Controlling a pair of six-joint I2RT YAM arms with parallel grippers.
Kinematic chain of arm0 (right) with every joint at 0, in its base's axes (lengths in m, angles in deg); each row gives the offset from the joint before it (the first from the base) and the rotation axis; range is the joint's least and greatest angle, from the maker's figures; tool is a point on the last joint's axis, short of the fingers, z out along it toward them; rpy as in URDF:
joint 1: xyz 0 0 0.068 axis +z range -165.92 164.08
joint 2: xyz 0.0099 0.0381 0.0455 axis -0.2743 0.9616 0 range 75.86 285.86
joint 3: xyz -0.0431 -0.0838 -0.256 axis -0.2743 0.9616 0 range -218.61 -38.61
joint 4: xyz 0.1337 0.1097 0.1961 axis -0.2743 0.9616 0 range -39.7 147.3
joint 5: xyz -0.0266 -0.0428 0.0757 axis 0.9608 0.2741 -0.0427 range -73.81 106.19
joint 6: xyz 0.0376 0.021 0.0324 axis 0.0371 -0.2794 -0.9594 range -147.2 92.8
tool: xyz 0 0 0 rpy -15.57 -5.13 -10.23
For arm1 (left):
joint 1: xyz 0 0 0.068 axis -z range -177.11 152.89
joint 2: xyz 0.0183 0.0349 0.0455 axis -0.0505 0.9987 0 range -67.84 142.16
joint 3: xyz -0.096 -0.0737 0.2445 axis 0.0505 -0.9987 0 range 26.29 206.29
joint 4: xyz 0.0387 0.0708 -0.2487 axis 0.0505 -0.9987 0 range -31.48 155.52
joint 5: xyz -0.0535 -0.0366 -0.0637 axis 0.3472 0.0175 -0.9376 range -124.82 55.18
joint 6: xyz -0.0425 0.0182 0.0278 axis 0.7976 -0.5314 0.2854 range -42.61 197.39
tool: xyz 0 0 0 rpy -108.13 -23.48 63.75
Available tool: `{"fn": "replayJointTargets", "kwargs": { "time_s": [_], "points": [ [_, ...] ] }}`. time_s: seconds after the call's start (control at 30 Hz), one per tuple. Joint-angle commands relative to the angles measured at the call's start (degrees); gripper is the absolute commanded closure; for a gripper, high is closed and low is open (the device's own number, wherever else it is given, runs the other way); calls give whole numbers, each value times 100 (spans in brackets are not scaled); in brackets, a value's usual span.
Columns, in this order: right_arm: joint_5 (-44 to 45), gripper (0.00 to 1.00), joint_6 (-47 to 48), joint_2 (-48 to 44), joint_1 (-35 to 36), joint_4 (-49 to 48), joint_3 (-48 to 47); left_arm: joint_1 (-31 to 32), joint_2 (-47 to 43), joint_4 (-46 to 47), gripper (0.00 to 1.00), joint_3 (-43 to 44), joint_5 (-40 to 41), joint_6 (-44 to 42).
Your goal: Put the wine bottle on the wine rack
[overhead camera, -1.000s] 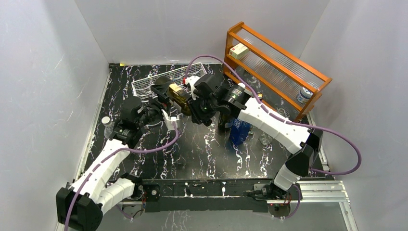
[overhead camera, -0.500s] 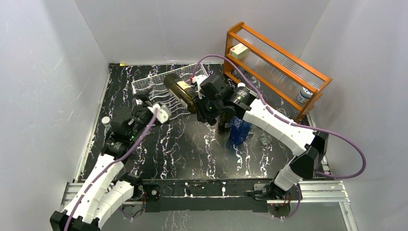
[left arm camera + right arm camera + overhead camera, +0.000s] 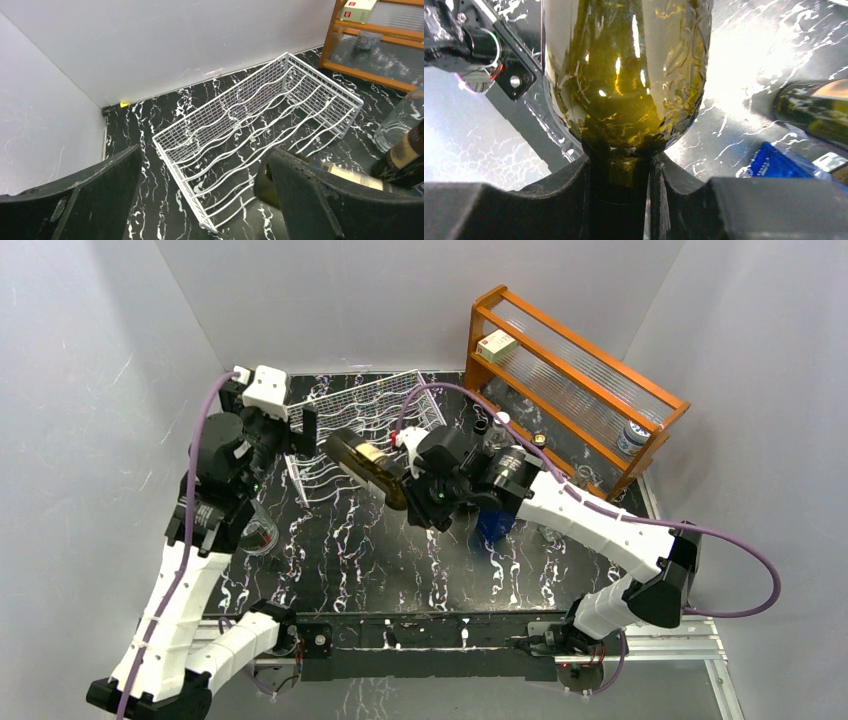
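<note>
Now R tool (image 3: 620, 170) clamps wine bottle (image 3: 624, 75) neck; L tool (image 3: 200, 192) open, empty, over wine rack (image 3: 260, 110).

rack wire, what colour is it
White; the rack shows best in the left wrist view.

Left arm (image 3: 180, 580) rears high at far left, left gripper (image 3: 200, 200) spread wide, and the right arm (image 3: 580, 515) stretches leftward across the middle, right gripper (image 3: 621, 170) clamped on the wine bottle (image 3: 624, 75) neck.

No writing on the wine bottle (image 3: 365, 465) or elsewhere is legible
</note>
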Motion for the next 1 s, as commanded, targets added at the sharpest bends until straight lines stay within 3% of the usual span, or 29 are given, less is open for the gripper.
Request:
{"fn": "replayJointTargets", "kwargs": {
  "time_s": [0.0,0.27,0.5,0.77,0.9,0.97],
  "points": [
    [139,100,-281,-545,397,-1192,353,-2,311,-1369,2,967,-6,749],
    [813,100,-1056,-565,1175,-1883,1246,-3,486,-2254,2,1312,-421,2058],
    [1146,100,-1567,-393,1342,-2979,2042,-4,111,-1944,2,799,-1051,2429],
    [1236,100,-2199,622,1342,-3643,1797,-8,55,-1526,2,445,-1093,2745],
    [1545,100,-2382,1082,1334,-3842,1679,-6,-77,-1186,2,-26,-987,2821],
    [1822,100,-2534,1373,1331,-3883,1403,-6,-24,-1244,2,140,-1100,2719]
  ]
}}
